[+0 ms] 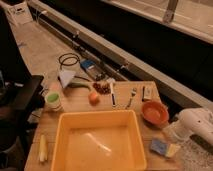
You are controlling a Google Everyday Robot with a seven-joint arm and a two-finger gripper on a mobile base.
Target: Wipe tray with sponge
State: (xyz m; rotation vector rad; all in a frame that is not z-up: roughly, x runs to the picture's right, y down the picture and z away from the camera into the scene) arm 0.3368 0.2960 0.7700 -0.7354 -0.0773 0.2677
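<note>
The tray (97,116) is smooth, glossy yellow-orange plastic, with a streak of glare on its floor. The table (80,102) is matt wooden slats. The sponge (159,146) looks matt blue and the bowl (154,112) shiny. The gripper (171,142), cased in smooth white plastic, sits just beside the sponge, right of the tray.
</note>
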